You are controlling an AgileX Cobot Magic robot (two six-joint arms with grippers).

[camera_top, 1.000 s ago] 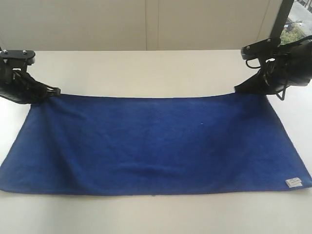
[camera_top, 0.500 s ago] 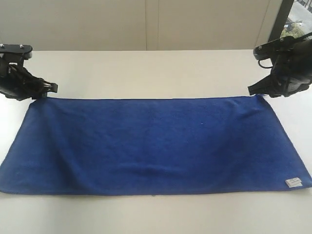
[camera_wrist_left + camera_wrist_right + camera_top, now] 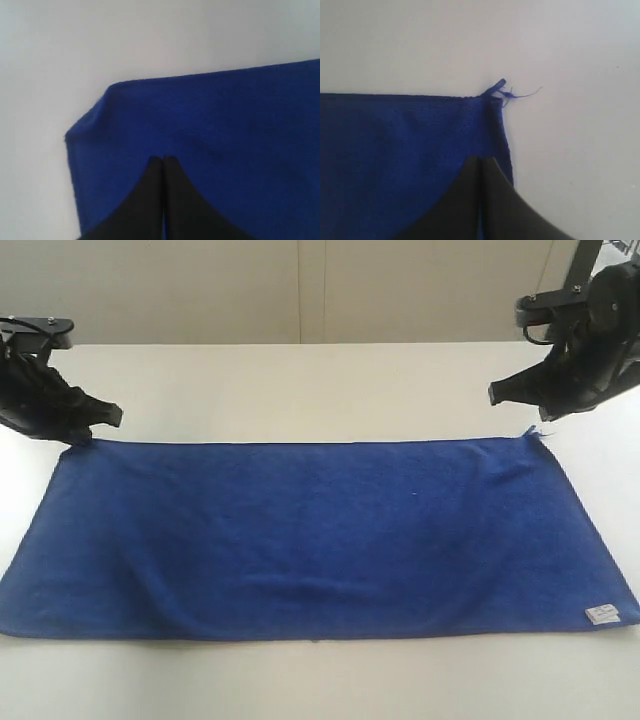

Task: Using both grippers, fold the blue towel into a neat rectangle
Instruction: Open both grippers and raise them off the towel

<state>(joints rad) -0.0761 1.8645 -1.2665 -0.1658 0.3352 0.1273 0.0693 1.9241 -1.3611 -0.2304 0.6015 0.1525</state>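
Note:
The blue towel (image 3: 320,530) lies spread flat on the white table (image 3: 300,390), long side across, with its white label (image 3: 602,614) at the near right corner. My left gripper (image 3: 112,417) hovers just above the far left corner, jaws shut and empty. In the left wrist view the shut fingertips (image 3: 163,159) hang over the towel (image 3: 225,120). My right gripper (image 3: 497,396) is raised above the far right corner, also shut and empty. The right wrist view has its tips (image 3: 481,159) over the towel (image 3: 395,150), near a frayed thread (image 3: 507,92).
A pale wall (image 3: 300,290) rises behind the table's far edge. A window (image 3: 605,285) shows at the top right. Bare tabletop runs in front of the towel and beyond it.
Both grippers have left the towel's far corners and lifted. The right one turned a little as it rose. The far edge now lies flat and straight.

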